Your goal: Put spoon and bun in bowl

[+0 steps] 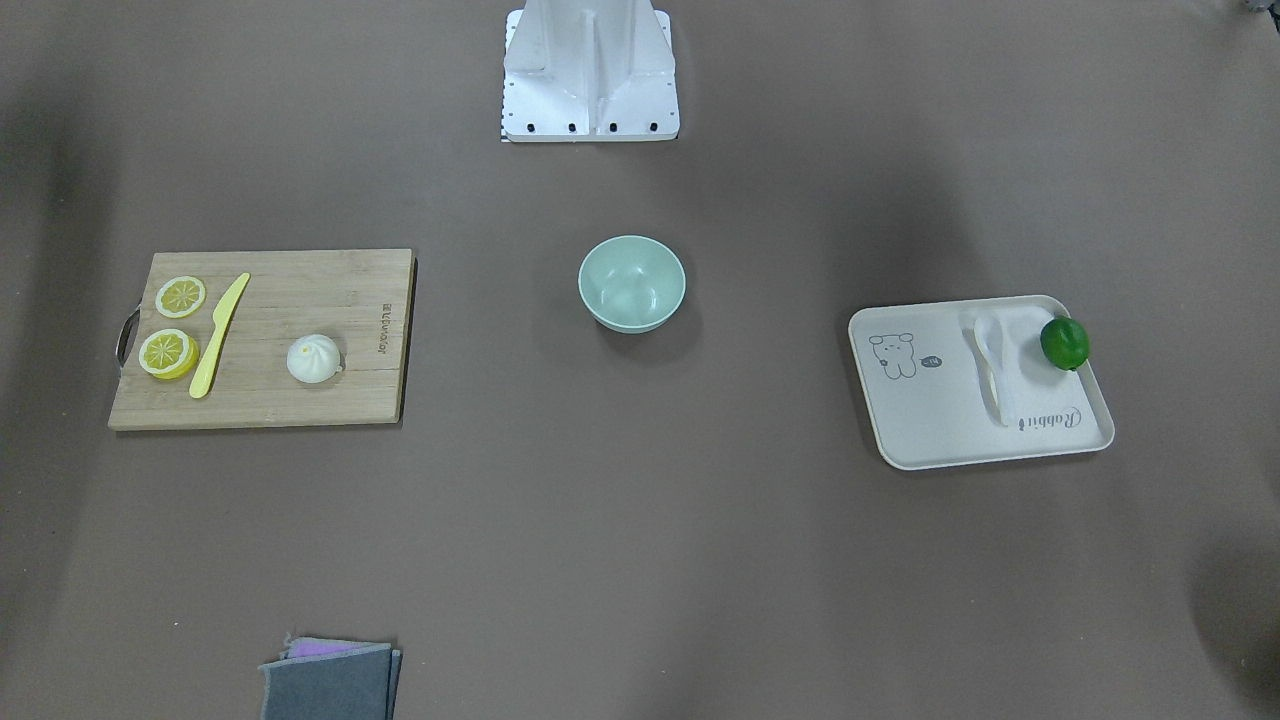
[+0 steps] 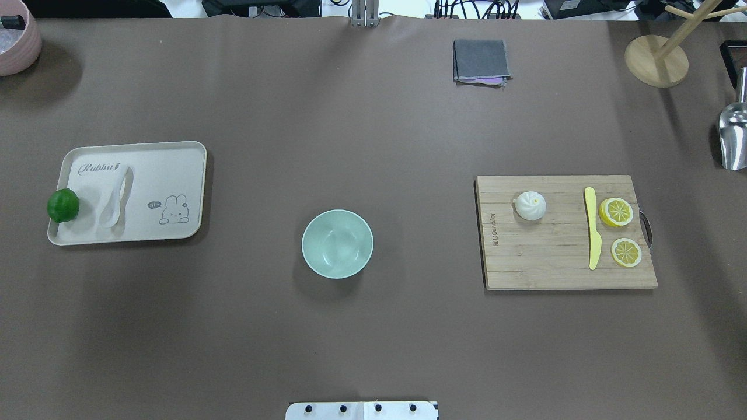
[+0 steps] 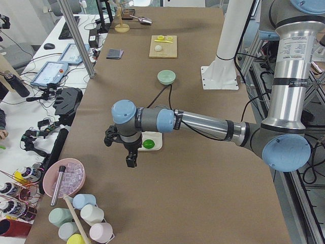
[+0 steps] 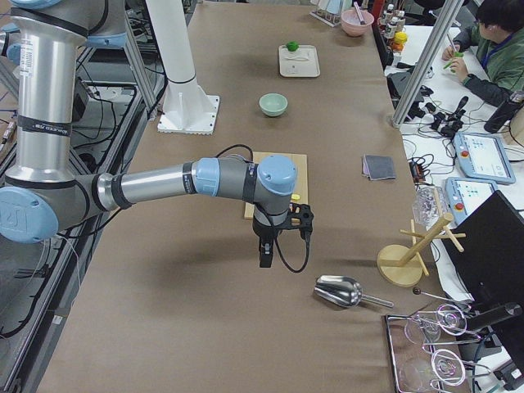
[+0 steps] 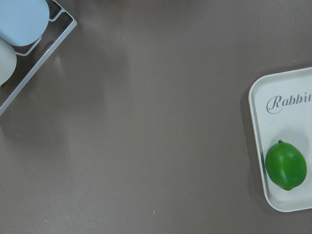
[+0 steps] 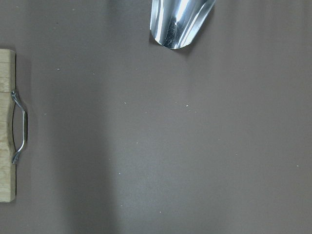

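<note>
The white spoon (image 2: 114, 201) lies in the cream tray (image 2: 169, 175) at the left, next to a green lime (image 2: 63, 205). The white bun (image 2: 530, 205) sits on the wooden cutting board (image 2: 543, 262) at the right. The mint-green bowl (image 2: 337, 243) stands empty in the middle of the table. My left gripper (image 3: 130, 161) hangs above the table just outside the tray's lime end. My right gripper (image 4: 264, 260) hangs above the table beyond the board's handle end. Both show only in the side views, so I cannot tell whether they are open or shut.
A yellow knife (image 2: 592, 227) and two lemon slices (image 2: 615, 212) lie on the board. A folded grey cloth (image 2: 480, 61) is at the far edge. A metal scoop (image 2: 732, 137) and a wooden stand (image 2: 656, 61) are far right, and a pink bowl (image 2: 14, 41) far left.
</note>
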Robot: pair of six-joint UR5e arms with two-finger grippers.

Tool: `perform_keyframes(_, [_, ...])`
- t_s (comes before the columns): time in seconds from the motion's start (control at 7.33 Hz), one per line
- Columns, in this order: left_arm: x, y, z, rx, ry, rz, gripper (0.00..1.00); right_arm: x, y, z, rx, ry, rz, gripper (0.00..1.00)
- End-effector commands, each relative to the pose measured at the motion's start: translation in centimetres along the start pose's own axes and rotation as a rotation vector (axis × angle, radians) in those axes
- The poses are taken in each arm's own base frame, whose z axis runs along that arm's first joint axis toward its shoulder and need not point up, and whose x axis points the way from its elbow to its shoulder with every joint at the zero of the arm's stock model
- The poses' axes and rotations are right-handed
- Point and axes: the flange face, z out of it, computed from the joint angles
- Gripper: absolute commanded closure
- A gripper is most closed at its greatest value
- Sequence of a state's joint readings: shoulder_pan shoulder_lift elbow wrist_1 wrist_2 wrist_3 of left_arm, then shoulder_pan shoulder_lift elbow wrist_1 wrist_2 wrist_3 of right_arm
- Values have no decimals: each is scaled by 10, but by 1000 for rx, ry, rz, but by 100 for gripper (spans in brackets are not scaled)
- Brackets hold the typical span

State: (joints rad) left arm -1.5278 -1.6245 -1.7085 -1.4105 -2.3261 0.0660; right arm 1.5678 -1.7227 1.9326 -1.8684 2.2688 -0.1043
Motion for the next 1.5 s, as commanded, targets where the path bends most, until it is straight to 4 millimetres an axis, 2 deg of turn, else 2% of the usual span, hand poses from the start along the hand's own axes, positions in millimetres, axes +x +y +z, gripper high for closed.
perform_keyframes(0.0, [2,0,0,-2,-9,2,2,1,0,1,-1,0,-1,0])
perform_keyframes(0.41, [8,-2,-4,9,-7,16,2,-6,-5,-8,47,3,-41,0])
perform_keyframes(0.68, [36,-7,-34,72,-9,66,2,-12,-9,-15,96,7,-80,0])
perform_keyframes(0.82, [51,-12,-51,108,-8,101,2,-29,-17,-36,190,14,-151,0])
perform_keyframes(0.95, [58,-18,-59,131,-8,125,2,-36,-22,-46,259,30,-206,0])
perform_keyframes(1.09, [58,-29,-59,192,-12,176,2,-39,-26,-49,291,25,-231,0])
perform_keyframes(1.23, [48,-27,-49,220,-10,205,2,-42,-27,-51,297,-5,-213,0])
perform_keyframes(1.36, [48,-29,-49,242,-14,215,2,-43,-24,-52,321,2,-230,0])
